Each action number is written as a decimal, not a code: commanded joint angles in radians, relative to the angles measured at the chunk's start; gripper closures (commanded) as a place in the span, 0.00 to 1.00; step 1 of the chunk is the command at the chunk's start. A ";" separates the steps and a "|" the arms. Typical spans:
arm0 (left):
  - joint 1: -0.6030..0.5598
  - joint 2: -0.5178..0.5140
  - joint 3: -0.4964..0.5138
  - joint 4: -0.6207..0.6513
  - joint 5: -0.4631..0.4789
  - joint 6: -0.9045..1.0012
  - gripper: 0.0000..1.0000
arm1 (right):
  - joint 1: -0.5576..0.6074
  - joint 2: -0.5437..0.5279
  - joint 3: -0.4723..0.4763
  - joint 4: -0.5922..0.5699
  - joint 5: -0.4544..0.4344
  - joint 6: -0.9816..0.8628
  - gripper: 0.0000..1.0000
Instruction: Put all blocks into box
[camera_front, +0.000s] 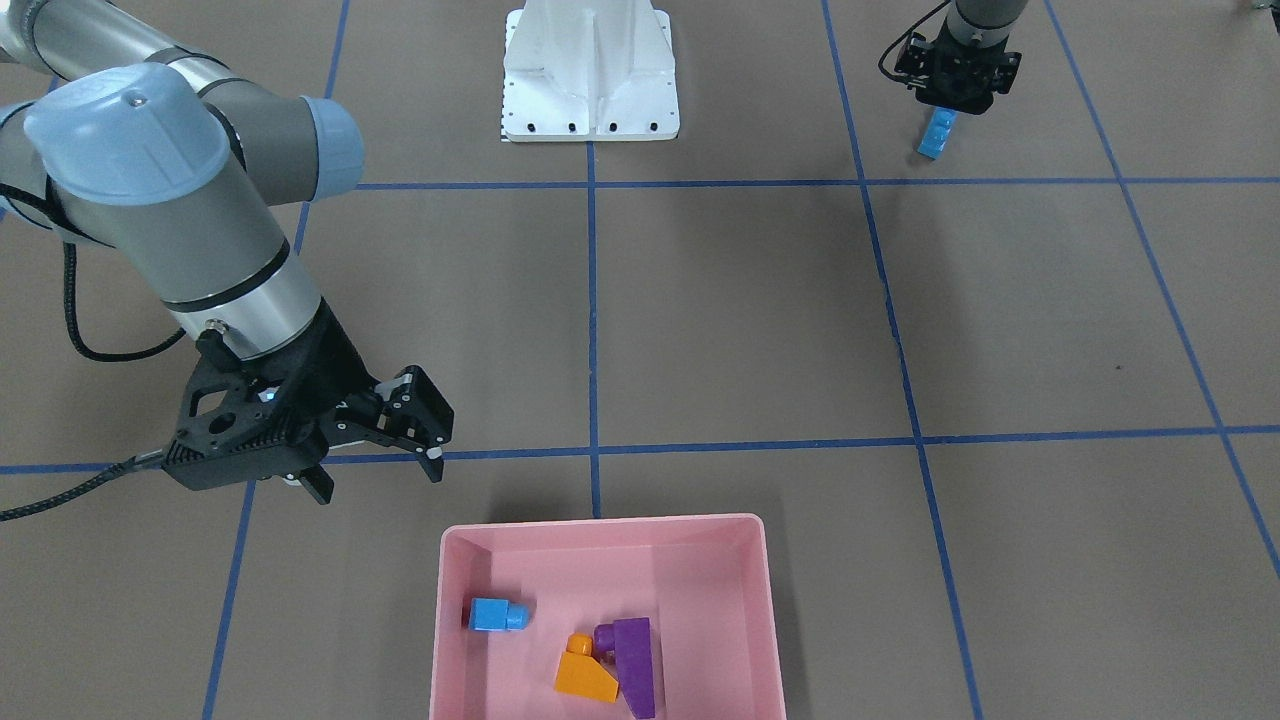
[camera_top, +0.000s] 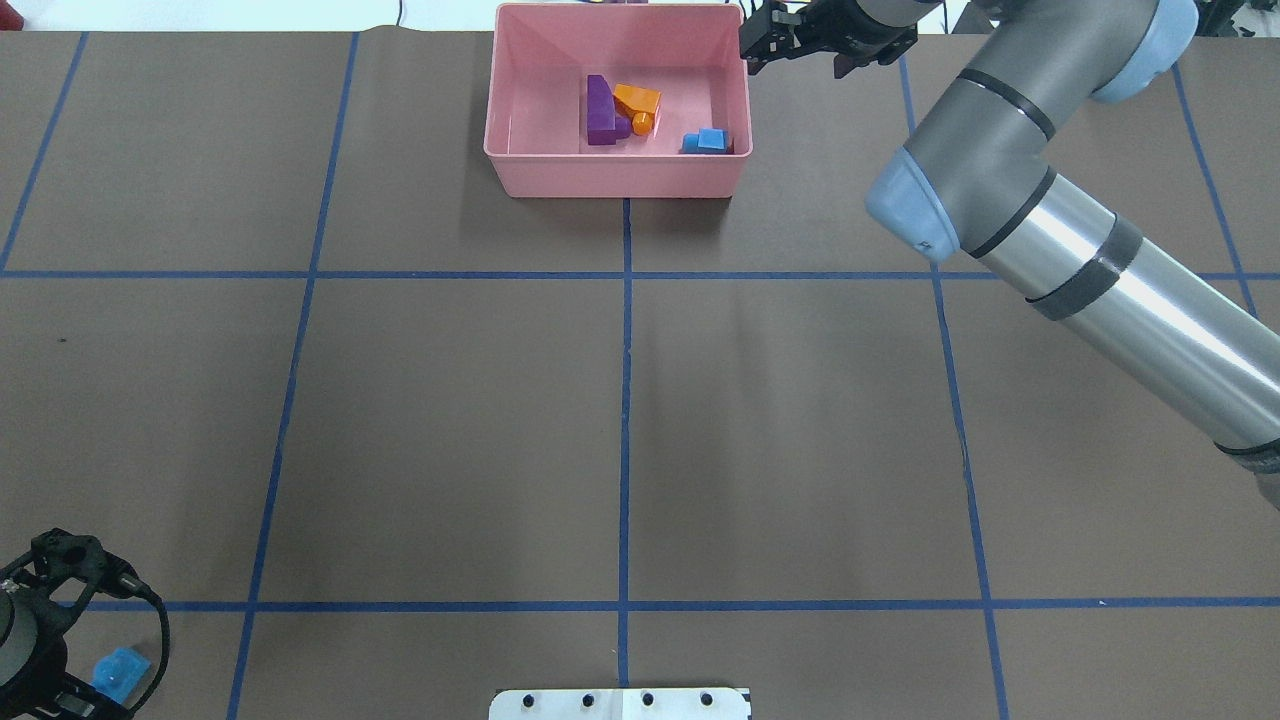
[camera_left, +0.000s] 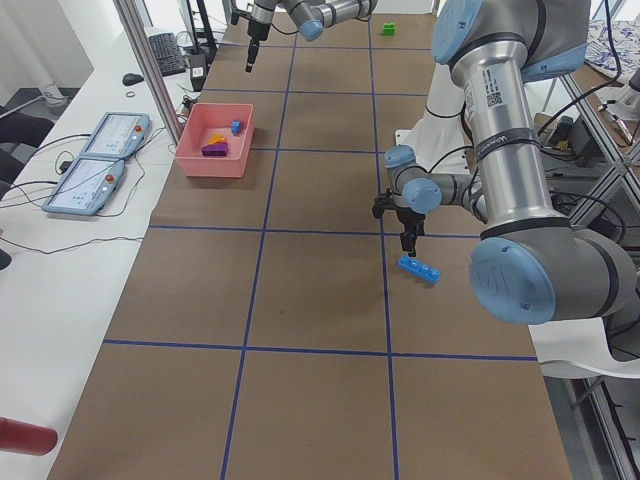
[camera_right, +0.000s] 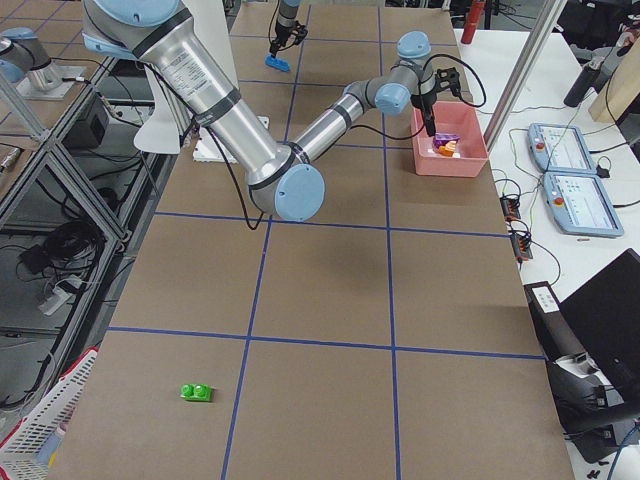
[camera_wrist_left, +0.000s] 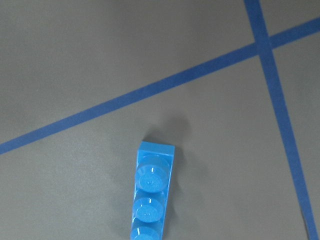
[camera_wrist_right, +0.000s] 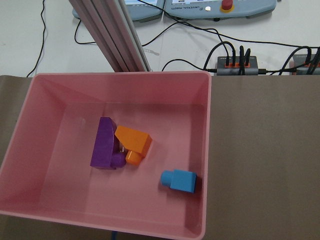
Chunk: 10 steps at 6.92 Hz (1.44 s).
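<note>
The pink box (camera_front: 600, 522) holds the orange sloped block (camera_front: 586, 677), the purple sloped block (camera_front: 634, 662) and the small blue cube (camera_front: 495, 614). My right gripper (camera_front: 375, 478) hovers open and empty just outside the box's rim; its wrist view looks down into the box (camera_wrist_right: 207, 150). The long blue bar (camera_front: 937, 135) lies on the table near the robot's base, also in the left wrist view (camera_wrist_left: 150, 197). My left gripper (camera_front: 950, 100) hangs right above it; its fingers are apart. The green block (camera_right: 196, 393) lies alone at the table's far right end.
The white robot base (camera_front: 590, 85) stands at the table's middle back edge. Blue tape lines (camera_front: 592, 300) grid the brown table. Teach pendants (camera_left: 95, 160) and cables lie on the white bench beyond the box.
</note>
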 joint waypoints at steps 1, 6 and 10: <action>0.013 0.004 0.014 0.001 -0.001 0.034 0.01 | 0.073 -0.054 0.053 -0.019 0.072 -0.043 0.01; 0.051 -0.011 0.140 -0.134 -0.006 0.032 0.01 | 0.144 -0.183 0.122 -0.036 0.104 -0.203 0.01; 0.062 -0.014 0.201 -0.207 -0.006 0.032 0.05 | 0.150 -0.247 0.142 -0.033 0.104 -0.256 0.01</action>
